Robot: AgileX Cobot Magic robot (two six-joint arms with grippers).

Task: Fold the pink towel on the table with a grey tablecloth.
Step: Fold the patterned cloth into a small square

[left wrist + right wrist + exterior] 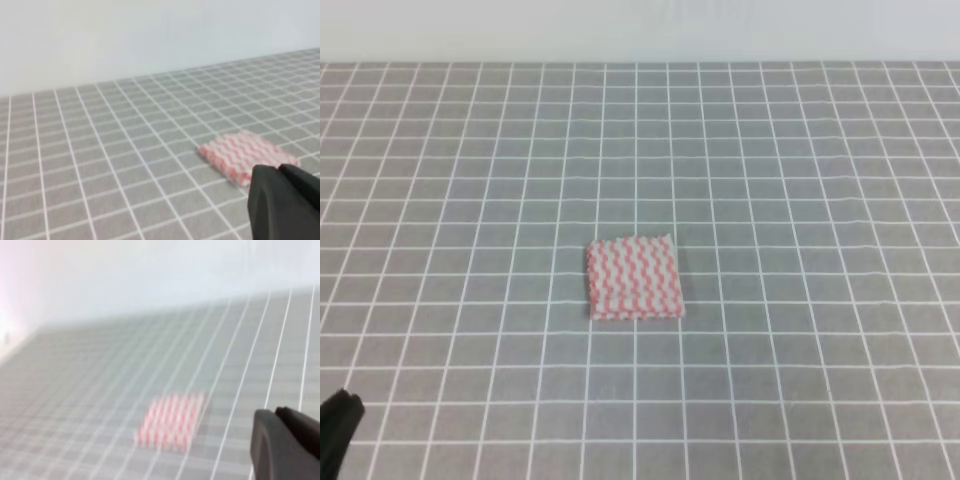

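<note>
One towel on my screens, and it is a small one: the pink towel (633, 279) lies folded into a compact, near-square pad, pink-and-white wavy stripes up, flat on the bench (800, 180) with its grey cloth and white grid. From the exterior high view it sits roughly mid-bench, a touch nearer my side than the far edge, with layered edges showing along its front.

My left end effector (338, 425) pokes in as a dark shape at the lower left corner of that view, well apart from the towel. On the left wrist camera I see its black body (285, 202) at the lower right of the picture, with the towel (247, 155) beyond it on the cloth; the fingertips are out of the picture, so I cannot tell whether it is released or clenched. Nothing pink is visibly in it.

My right end effector does not show in the high view. The right wrist picture is blurred: a black body (287, 445) low on the right, the towel (172, 420) further out and to its left. Released or clenched, I cannot tell either.
</note>
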